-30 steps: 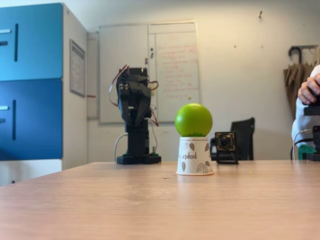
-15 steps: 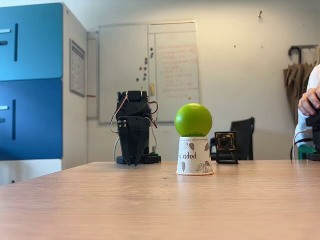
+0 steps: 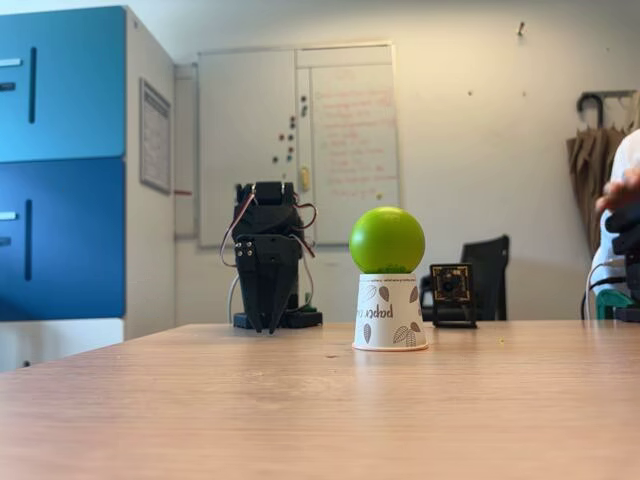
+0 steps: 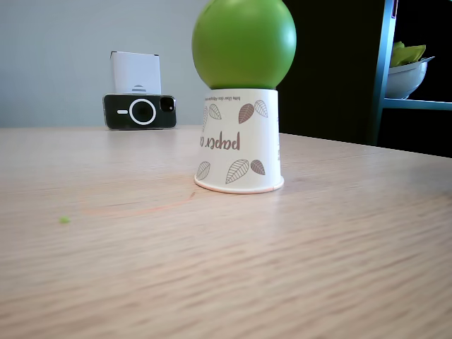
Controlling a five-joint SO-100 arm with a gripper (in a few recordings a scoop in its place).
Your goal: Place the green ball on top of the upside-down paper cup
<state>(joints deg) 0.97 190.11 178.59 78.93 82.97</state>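
The green ball (image 3: 387,240) rests on the flat base of the upside-down paper cup (image 3: 390,312), near the middle of the wooden table (image 3: 300,410). In another fixed view, close up, the ball (image 4: 244,44) sits steady on the leaf-printed cup (image 4: 239,141). My black arm is folded at the back of the table, left of the cup. Its gripper (image 3: 266,328) points straight down just above the tabletop. The fingers are together with nothing between them, well clear of the cup and ball.
A small black camera (image 3: 452,295) stands just behind and to the right of the cup. A phone (image 4: 140,111) leans against a white box at the far table edge. A blue cabinet (image 3: 60,160) rises at left, and a person's hand (image 3: 620,190) shows at the right edge.
The arm has folded down from a raised pose, and the gripper now points at the table. The ball and cup have not moved. The person's hand shifted slightly.
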